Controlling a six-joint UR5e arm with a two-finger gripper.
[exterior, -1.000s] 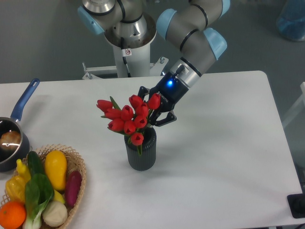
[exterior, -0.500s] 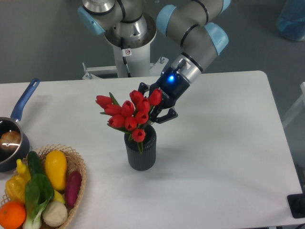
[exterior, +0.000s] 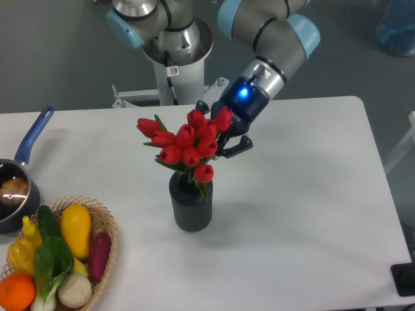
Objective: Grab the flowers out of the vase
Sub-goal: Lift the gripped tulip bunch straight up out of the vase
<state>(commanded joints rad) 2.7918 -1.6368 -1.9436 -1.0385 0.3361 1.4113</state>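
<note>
Since approx. a sec ago the flowers [exterior: 187,148] ride higher and have drifted a bit toward the right edge of the table [exterior: 305,194], with the claw [exterior: 224,139] rising along with them; the lowest bud now hangs at the vase [exterior: 191,206] mouth level instead of down against its rim. Claw sits behind the bunch on its far-right side, clamped on the flowers, judging by how the bunch travels with it; the contact itself is hidden by buds. Stems seem only partly out, lower ends prob. still inside the vase mouth, though leaves block a clear look.

Vase stands near the middle of the table, toward the front edge, upright. Saucepan [exterior: 16,184] and wicker basket [exterior: 61,256] w/ veg sit at the left edge, well apart from the action.

Handling, as a judgement: bunch is light, stems bendy but bound together, so they move as one. Buds are soft and crush easily, so hold belongs on the bound stems just under the heads, not on petals. Leaves could snag the rim and tip the vase; a straight vertical pull looks safest.
</note>
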